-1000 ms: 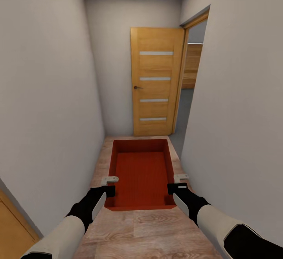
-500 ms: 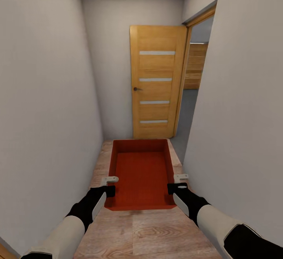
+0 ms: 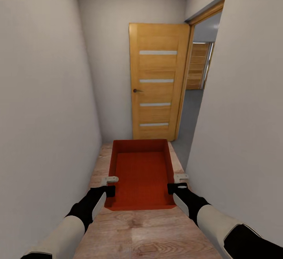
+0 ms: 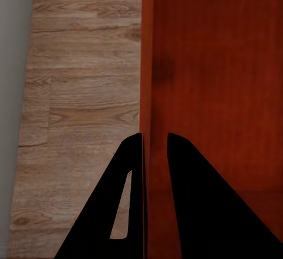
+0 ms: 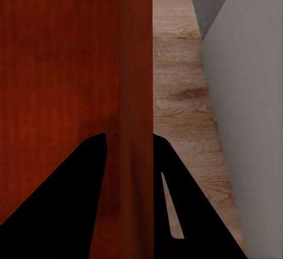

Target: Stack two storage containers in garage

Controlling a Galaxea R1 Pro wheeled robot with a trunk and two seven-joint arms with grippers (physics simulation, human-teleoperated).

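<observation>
**Inspector:** Since the earlier frame the view has advanced along the corridor: the wooden door sits nearer, and more of the open doorway beside it shows. The arms' hold on the load is unchanged.

**Operator:** And the claws?

**Inspector:** Left claw pinches the left wall of the storage container; right claw pinches the right wall. Both wrist views confirm a finger either side of the red wall. The container is carried level, clear of the wood plank floor, still short of the garage.

**Operator:** Advice for this step?

**Inspector:** My judgement: keep both grips firm and matched in height while turning right through the opening. The white walls stand close on both sides, so swing wide and slowly to avoid clipping the frame.
</observation>
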